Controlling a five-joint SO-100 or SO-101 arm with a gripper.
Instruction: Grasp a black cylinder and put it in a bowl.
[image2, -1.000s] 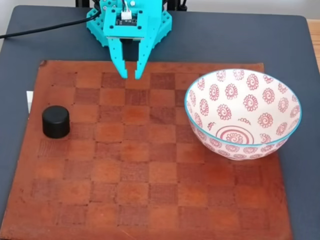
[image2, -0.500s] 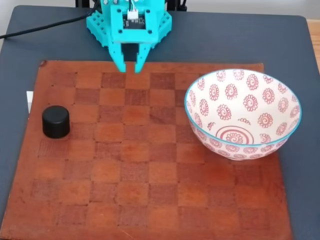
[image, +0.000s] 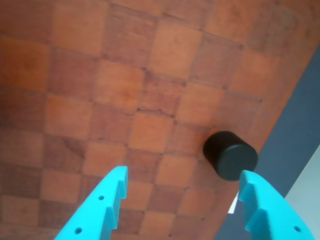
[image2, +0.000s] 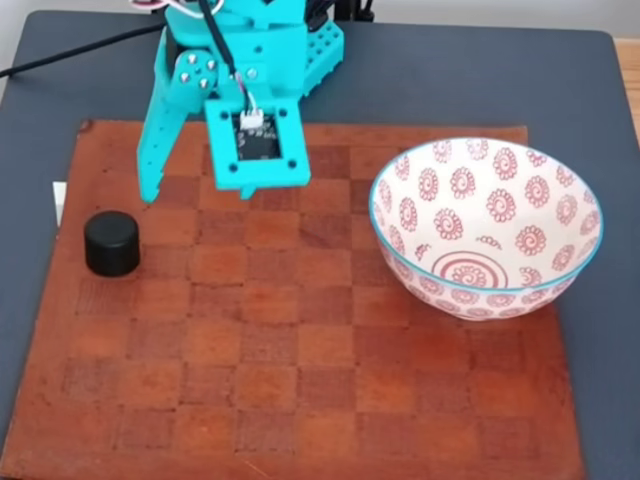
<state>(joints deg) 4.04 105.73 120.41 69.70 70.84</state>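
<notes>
On the checkered board, spread, empty fingers hover near the edge-side black cylinder.

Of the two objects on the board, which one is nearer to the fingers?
The black cylinder, at the board's left edge near the open fingers; the bowl stands far right.

Open board around black cylinder, bowl well apart, right side

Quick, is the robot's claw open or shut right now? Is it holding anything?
Gripper: open wide and empty; the black cylinder sits on the checkered board, not yet grabbed.
</notes>
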